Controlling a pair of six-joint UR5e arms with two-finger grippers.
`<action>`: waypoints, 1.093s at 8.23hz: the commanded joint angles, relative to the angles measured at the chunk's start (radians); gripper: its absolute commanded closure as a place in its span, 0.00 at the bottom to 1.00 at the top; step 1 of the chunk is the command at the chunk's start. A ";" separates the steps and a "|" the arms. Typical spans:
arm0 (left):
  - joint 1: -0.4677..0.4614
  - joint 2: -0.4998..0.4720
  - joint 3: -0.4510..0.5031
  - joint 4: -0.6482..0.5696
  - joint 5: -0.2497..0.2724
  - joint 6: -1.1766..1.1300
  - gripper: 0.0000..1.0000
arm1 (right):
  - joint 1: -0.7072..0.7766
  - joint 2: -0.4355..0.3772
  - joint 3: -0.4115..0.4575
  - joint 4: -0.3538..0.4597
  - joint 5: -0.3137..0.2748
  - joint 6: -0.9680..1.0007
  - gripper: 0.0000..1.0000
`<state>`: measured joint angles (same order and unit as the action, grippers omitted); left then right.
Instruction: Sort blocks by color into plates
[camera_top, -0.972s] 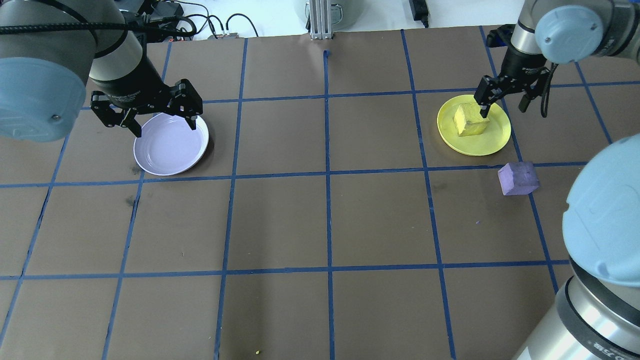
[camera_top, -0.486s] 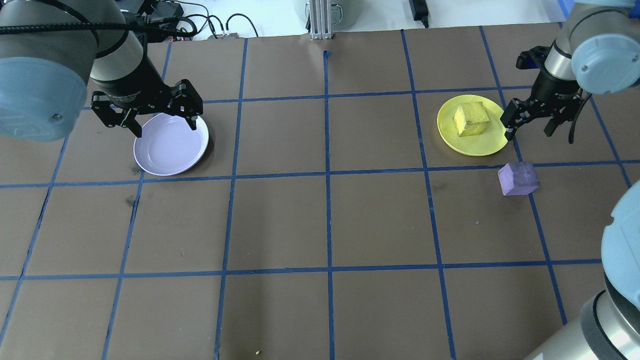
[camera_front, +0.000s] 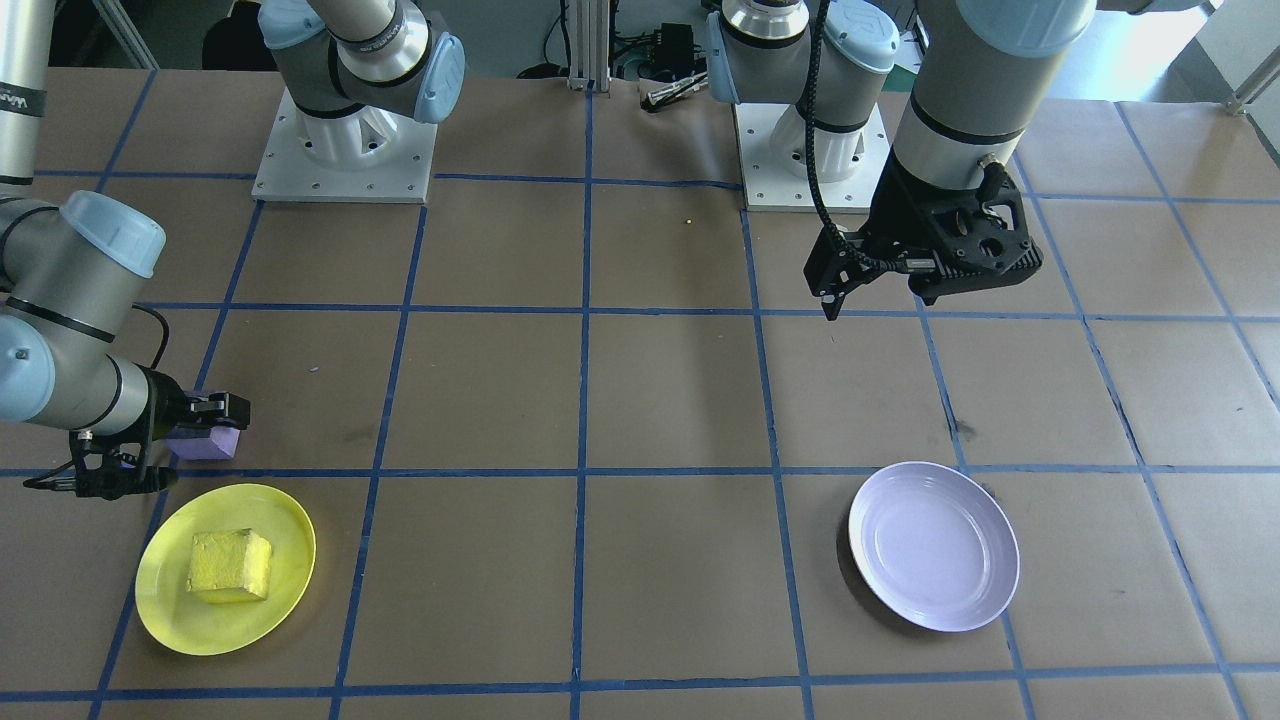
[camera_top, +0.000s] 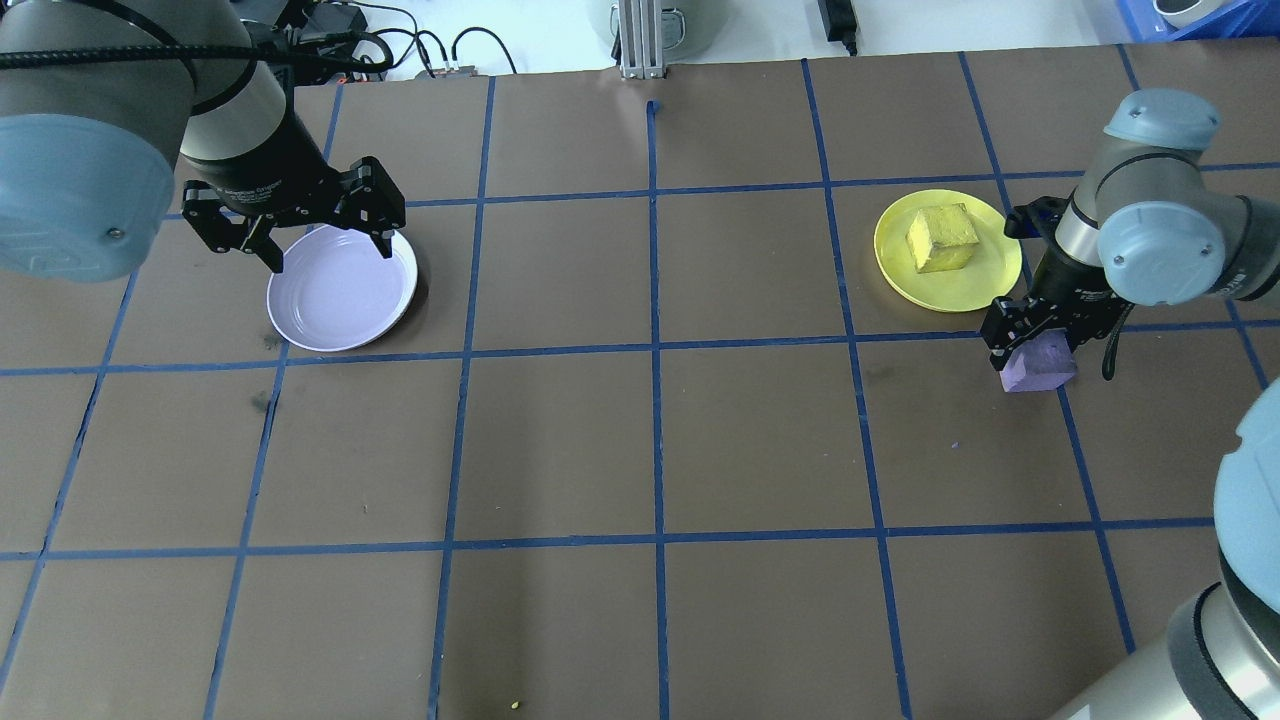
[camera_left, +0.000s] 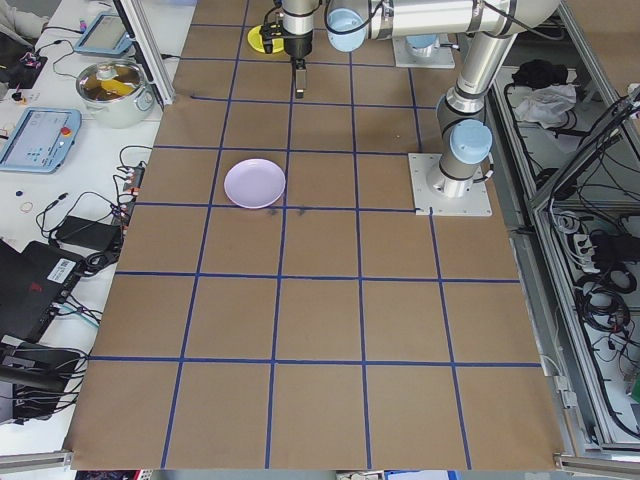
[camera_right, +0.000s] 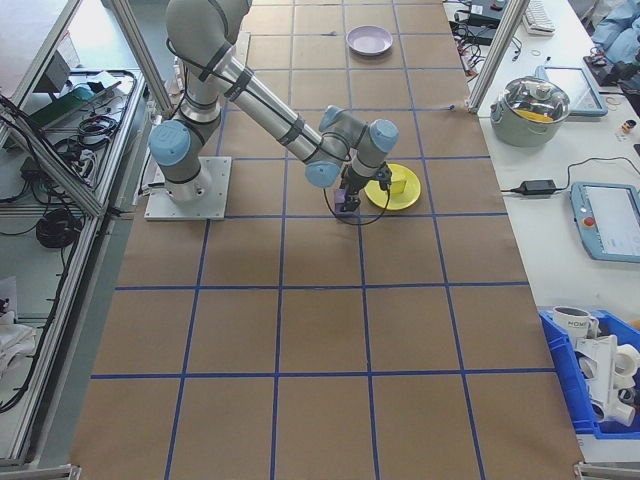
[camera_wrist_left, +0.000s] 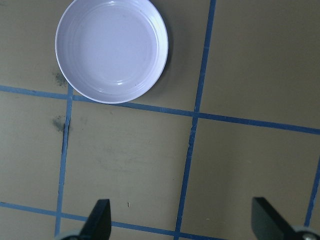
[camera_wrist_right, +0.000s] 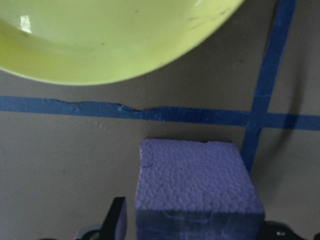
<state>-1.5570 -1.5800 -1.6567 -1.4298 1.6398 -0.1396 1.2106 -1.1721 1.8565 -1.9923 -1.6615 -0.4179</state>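
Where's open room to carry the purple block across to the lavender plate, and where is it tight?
Bare paper fills the middle, between the yellow plate and the lavender plate, which is empty. It is tight at the start: the purple block sits beside the yellow plate's rim, inside the right pincer. The left pincer hangs over the lavender plate's far rim.

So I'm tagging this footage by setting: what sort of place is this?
Most likely a robotics lab or test cell: two arms are bolted on metal base plates to a brown paper-covered table gridded with blue tape, with handheld control tablets, cables and an aluminium frame around it.
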 joint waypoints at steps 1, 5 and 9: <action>0.000 0.000 -0.002 0.000 0.000 0.000 0.00 | 0.010 -0.038 0.013 0.009 -0.001 0.084 0.72; 0.000 0.005 -0.002 -0.001 0.006 -0.003 0.00 | 0.249 -0.098 0.015 0.027 0.096 0.443 0.70; 0.000 0.005 0.000 -0.003 0.005 -0.003 0.00 | 0.662 -0.087 -0.025 0.017 0.187 0.757 0.70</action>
<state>-1.5570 -1.5765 -1.6569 -1.4325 1.6428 -0.1426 1.7127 -1.2639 1.8554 -1.9737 -1.5157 0.2312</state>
